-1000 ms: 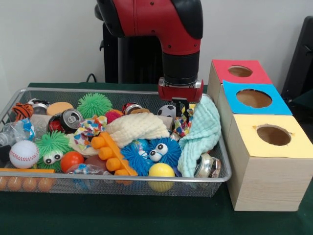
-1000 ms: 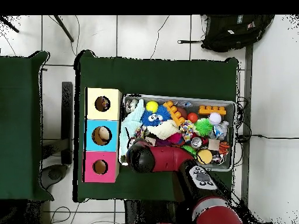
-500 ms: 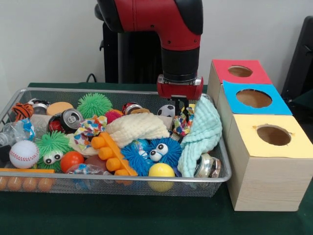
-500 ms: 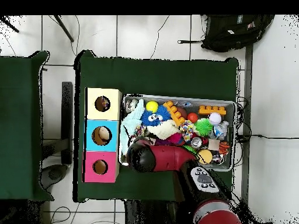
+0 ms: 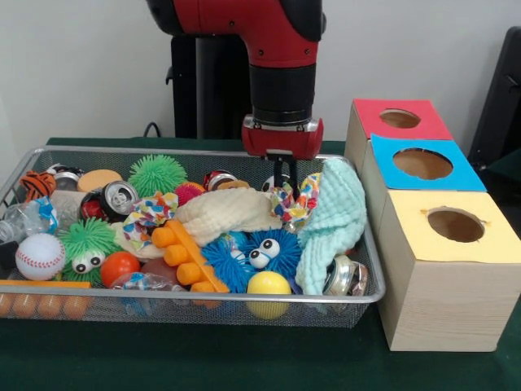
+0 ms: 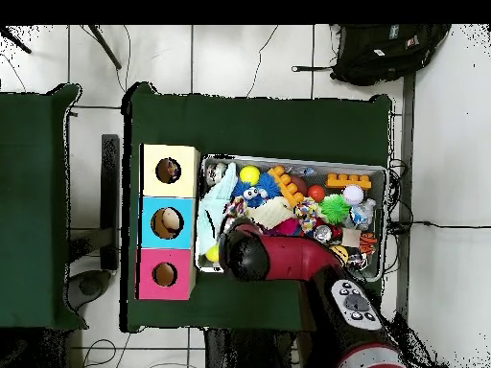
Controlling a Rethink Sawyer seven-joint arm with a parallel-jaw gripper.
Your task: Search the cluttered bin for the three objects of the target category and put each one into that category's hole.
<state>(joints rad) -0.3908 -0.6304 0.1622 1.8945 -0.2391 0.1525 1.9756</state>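
Front view: black two-fingered tool pinches a white multicoloured-dotted fabric piece, lifted slightly in the silver wire-mesh bin, touching the mint-green waffle cloth; that cloth may snag and come along. Yellow-topped round hole lies well apart. Overhead view: the red arm has shifted toward bin centre since earlier; tool hidden.

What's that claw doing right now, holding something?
Gripper: closed on a dotted fabric piece, lifting it beside the mint-green cloth.
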